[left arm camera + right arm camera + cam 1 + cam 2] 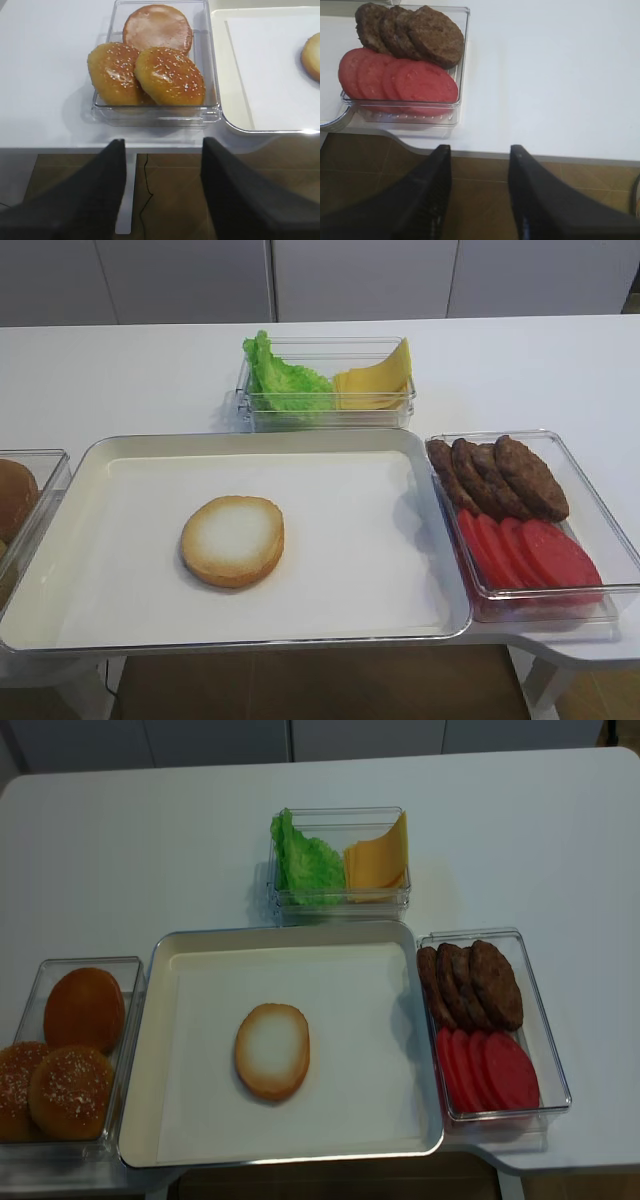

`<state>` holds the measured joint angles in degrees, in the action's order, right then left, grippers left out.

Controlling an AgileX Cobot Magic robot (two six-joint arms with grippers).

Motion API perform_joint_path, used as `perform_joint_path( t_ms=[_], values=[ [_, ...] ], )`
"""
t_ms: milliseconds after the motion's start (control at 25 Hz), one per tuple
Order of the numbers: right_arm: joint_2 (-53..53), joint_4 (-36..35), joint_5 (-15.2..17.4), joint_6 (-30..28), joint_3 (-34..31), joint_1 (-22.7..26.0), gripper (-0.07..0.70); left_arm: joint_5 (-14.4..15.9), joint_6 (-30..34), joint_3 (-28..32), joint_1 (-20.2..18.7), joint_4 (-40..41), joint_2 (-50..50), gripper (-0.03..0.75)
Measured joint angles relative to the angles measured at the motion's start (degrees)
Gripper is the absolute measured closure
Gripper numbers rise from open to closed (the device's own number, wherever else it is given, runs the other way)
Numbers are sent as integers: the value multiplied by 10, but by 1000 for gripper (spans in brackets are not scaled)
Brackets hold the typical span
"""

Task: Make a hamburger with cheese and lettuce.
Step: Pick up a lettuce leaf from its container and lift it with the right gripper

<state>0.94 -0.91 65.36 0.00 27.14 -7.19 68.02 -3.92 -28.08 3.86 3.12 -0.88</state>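
**Bun half on the tray, both grippers back past the front edge**

The hamburger (272, 1051) bun half lies cut face up on the white liner of the metal tray (160, 970), left of the tray's middle and nearer its front edge. The lettuce (308, 863) and the cheese (378, 860) share a clear box (340, 902) just behind the tray's back edge, lettuce in the left part, cheese leaning in the right. Off the tray's right edge a second clear box (545, 1060) holds meat patties (480, 982) at the back and tomato slices (490, 1070) at the front. Off its left edge a third box (210, 107) holds sesame buns (147, 75). The right gripper (480, 165) and the left gripper (162, 160) each hang past the tabletop's front edge over the floor, jaws spread, nothing between them
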Motion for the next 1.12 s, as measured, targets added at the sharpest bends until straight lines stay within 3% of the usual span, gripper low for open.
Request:
perform_joint_path(
  t_ms=[1120],
  values=[
    [0, 0, 0, 0, 0, 0, 343, 0, 0, 0, 0, 0, 0, 353]
  ],
)
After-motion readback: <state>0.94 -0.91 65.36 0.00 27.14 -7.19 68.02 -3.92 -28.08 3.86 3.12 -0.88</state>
